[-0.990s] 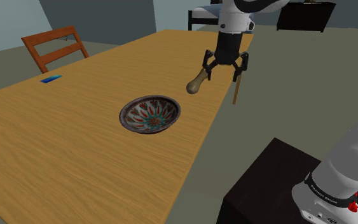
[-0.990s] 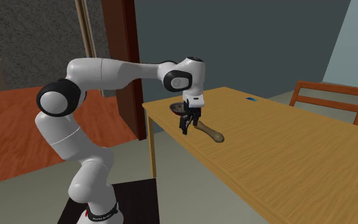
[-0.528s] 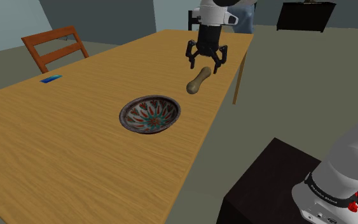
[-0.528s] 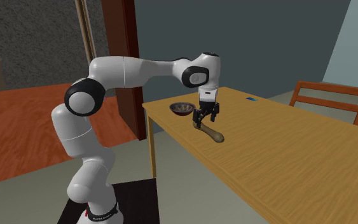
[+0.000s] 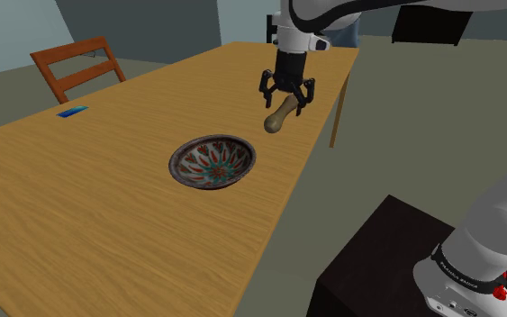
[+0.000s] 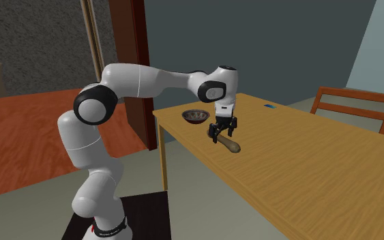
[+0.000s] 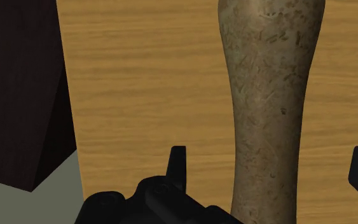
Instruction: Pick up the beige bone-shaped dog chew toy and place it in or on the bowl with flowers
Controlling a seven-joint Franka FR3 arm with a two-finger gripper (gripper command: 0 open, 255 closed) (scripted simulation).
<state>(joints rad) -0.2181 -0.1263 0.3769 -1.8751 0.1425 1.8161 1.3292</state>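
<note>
Bone toy (image 7: 269, 108), ends cut off, lies between wide-open fingers (image 7: 178, 167), untouched

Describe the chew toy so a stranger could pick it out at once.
On the long wooden table, look beyond the patterned bowl, near the edge. Under the open black gripper lies a mottled tan, bone-shaped toy: slender and plain, unlike the round, colourful bowl.

The wooden table (image 5: 107, 207) bears a patterned bowl (image 5: 212, 162), a bone-shaped chew (image 5: 276, 120) and a small flat blue item (image 5: 73, 112).
</note>
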